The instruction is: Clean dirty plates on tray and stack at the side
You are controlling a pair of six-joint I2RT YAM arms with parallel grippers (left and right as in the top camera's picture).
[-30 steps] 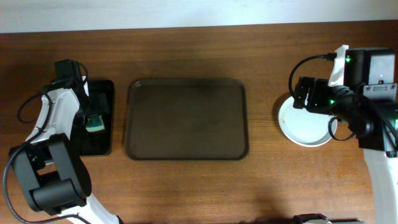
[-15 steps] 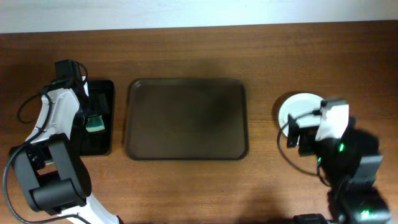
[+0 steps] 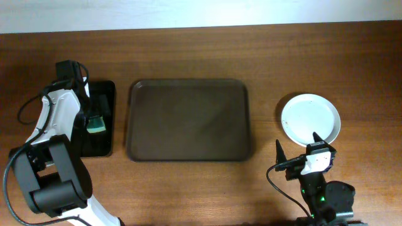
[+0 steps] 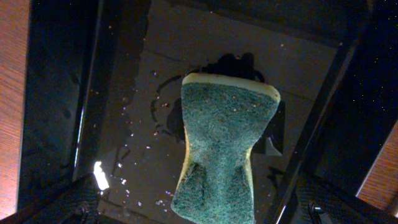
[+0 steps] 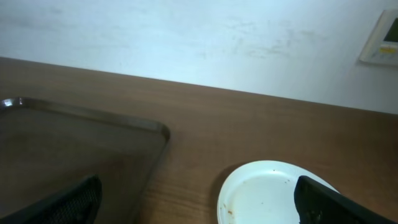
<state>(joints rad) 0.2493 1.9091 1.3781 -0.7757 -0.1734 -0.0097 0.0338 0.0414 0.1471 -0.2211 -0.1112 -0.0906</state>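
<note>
The dark brown tray (image 3: 188, 150) lies in the middle of the table with nothing on it; its corner shows in the right wrist view (image 5: 74, 118). A stack of white plates (image 3: 311, 118) sits on the table right of the tray; only the top white plate (image 5: 267, 193) shows, with small brown specks. The pale blue-green plate is not in view. My right gripper (image 3: 298, 150) is open and empty near the front edge, just short of the plates. My left gripper (image 4: 199, 211) is open above a green sponge (image 4: 221, 149) that lies in the small black tray (image 3: 103, 141).
The small black tray (image 4: 124, 93) at the far left is wet, with droplets around the sponge. A white wall (image 5: 186, 37) stands behind the table's back edge. Bare wood lies between the brown tray and the plates.
My right arm has pulled back from over the plates toward the table's front edge, uncovering the white plate. The left arm and sponge have not moved.
</note>
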